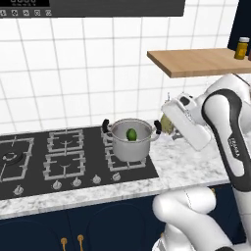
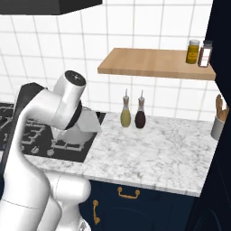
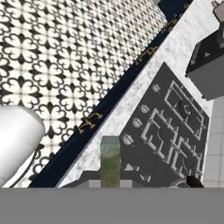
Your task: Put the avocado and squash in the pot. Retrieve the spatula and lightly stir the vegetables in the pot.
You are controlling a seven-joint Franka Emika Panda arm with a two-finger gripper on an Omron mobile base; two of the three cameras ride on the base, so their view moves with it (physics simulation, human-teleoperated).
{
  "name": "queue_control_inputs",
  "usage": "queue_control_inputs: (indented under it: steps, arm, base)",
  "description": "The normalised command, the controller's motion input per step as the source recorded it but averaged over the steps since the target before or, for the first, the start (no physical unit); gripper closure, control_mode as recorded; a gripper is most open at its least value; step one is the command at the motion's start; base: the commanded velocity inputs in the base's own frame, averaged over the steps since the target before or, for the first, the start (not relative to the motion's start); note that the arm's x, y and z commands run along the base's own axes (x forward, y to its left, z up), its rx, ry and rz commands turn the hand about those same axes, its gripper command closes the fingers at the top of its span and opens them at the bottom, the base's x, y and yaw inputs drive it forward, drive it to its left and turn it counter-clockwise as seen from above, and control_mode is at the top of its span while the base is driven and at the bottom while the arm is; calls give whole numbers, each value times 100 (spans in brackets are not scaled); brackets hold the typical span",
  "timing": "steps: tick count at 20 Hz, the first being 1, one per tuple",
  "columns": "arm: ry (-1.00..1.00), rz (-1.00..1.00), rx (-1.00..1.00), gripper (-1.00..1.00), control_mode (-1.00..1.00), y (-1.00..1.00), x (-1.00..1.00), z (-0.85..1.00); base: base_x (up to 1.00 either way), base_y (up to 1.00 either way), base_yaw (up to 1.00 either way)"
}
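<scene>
Steel and shiny, the cylindrical pot (image 1: 130,142) stands on the black hob with the small green avocado (image 1: 131,134) inside. Beside its right handle, the tool (image 1: 168,123) is clamped on a pale yellow-green squash (image 1: 166,124).

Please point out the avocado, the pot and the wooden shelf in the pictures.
avocado (image 1: 131,134), left base view, on its green middle, inside the pot.
pot (image 1: 128,149), left base view, on its steel side wall.
wooden shelf (image 2: 153,63), right base view, on its bare top.
</scene>
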Motion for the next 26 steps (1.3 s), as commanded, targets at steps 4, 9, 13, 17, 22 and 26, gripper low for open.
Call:
queue_control_inputs:
  steps: [4,9,13,17,22,26]
  arm:
    - [4,-1,22,100,-100,92,39,31]
    - [3,-15,20,100,-100,65,76,-1]
    - [10,-22,19,100,-100,20,81,-2]
    - [6,-15,13,100,-100,15,61,-1]
    - [0,-12,0,100,-100,44,77,5]
    - [0,-8,19,100,-100,29,61,-2]
  base:
    - [0,0,0]
    - [0,0,0]
    - [0,0,0]
    - [0,0,0]
    - [0,0,0]
    - [0,0,0]
